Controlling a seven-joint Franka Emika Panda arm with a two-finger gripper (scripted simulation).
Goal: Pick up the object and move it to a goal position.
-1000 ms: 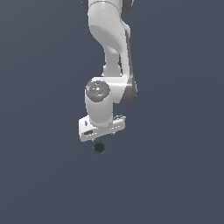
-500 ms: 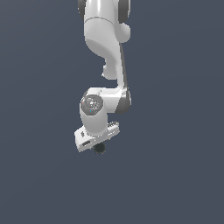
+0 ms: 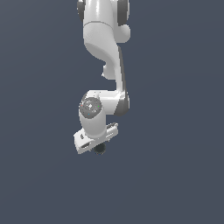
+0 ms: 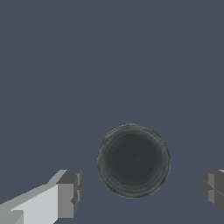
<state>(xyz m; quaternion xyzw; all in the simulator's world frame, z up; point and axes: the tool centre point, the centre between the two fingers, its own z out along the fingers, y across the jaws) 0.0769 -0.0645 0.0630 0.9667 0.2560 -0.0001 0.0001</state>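
Over the past second the white arm (image 3: 105,52) has swung its wrist lower and toward the exterior view's left, and the gripper (image 3: 97,146) has dropped down over the small black ball (image 3: 100,149) that earlier sat clear beneath it. In the exterior view the ball now shows only as a dark rounded shape tucked under the gripper's white body, partly hidden by it, against the plain slate-grey background (image 3: 175,131).

The wrist view gives the closer look: the ball (image 4: 133,160), dark and faintly glossy with a ring-like sheen, sits between the two fingers (image 4: 68,194), nearer one than the other but with clear grey gaps on both sides. The second finger (image 4: 213,187) shows only at the edge of that picture. Neither pad touches the ball. The fingers stand wide apart, spread well beyond the ball's width, and they have hold of nothing.

Whether the ball rests on a surface or how far below the fingertips it lies cannot be told from either view, since the grey ground is featureless and casts no visible shadow line. The gripper body hangs tilted in the exterior view, its lower end toward that view's left, below the round grey-faced wrist joint (image 3: 90,106). The arm's upper links rise out of the top of the picture.
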